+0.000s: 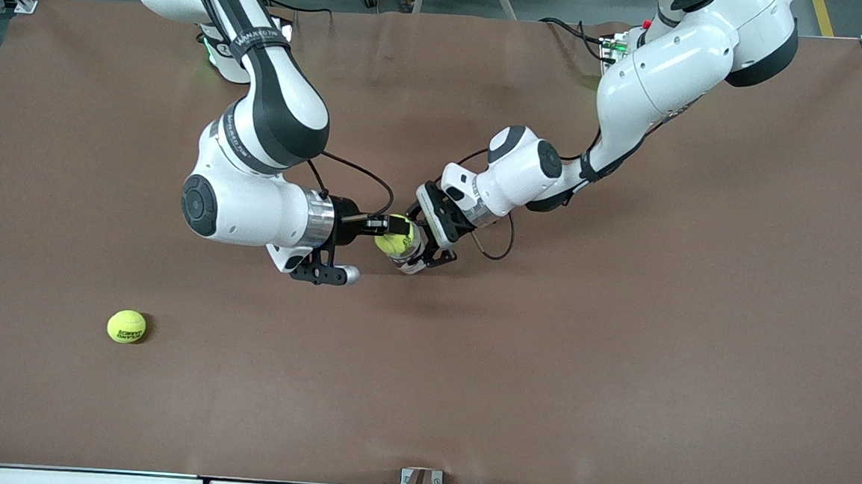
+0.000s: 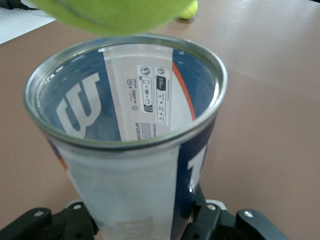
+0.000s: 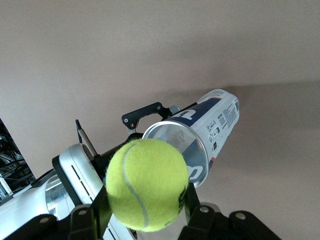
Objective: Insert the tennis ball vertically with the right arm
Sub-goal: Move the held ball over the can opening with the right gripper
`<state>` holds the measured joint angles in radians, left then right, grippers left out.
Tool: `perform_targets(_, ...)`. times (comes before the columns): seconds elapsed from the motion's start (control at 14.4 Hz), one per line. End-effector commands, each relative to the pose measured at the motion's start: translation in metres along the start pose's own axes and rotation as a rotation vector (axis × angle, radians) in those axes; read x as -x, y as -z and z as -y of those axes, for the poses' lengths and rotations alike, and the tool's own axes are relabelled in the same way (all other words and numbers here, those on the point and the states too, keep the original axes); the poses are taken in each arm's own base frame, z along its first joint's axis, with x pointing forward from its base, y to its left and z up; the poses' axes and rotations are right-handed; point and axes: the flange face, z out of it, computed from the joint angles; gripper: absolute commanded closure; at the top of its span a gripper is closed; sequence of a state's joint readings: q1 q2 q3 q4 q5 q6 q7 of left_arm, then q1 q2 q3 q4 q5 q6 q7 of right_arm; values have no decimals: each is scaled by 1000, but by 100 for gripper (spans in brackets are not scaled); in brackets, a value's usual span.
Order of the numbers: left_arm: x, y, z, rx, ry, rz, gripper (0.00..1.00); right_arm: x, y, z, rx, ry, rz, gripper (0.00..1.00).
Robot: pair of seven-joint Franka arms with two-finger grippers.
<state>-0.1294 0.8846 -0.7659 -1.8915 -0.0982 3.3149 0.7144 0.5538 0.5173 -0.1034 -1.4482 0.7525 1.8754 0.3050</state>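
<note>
My right gripper point(image 1: 395, 238) is shut on a yellow-green tennis ball point(image 1: 392, 244) point(image 3: 147, 185), held above the middle of the table. The ball sits just at the open mouth of a clear can with a blue and white label point(image 3: 212, 125) point(image 2: 125, 150). The can is tilted in the air, its metal rim toward the ball. My left gripper point(image 1: 421, 252) point(image 2: 145, 220) is shut on the can's lower body, one finger on each side. In the left wrist view the ball point(image 2: 115, 12) hangs at the rim's edge, outside the can. The can's inside shows nothing in it.
A second tennis ball point(image 1: 126, 326) point(image 2: 189, 10) lies on the brown table point(image 1: 617, 373), nearer to the front camera and toward the right arm's end. Cables trail from both wrists near the grippers.
</note>
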Motion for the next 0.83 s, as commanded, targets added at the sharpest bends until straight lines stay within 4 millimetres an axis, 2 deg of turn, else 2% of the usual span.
perform_targets(0.0,-3,2,1,-8,-1,-19,33,4,-9,4,0,-6,18,78)
perform_targets(0.14,-4,2,3,-11,-4,-21,32,5,-20,2,18,-4,31,78)
perform_targets(0.35,-4,2,3,-12,-2,-21,32,4,-19,-1,18,-8,31,77)
perform_targets(0.42,-3,3,5,-14,0,-21,32,4,-19,-1,18,-9,30,71)
perform_targets(0.49,-4,3,6,-15,-3,-22,32,3,-19,-1,20,-8,30,39)
perform_targets(0.56,-3,3,6,-16,-1,-22,32,3,-19,-1,20,-9,28,0)
perform_targets(0.76,-3,4,8,-18,0,-22,32,1,-14,-2,17,-11,23,0)
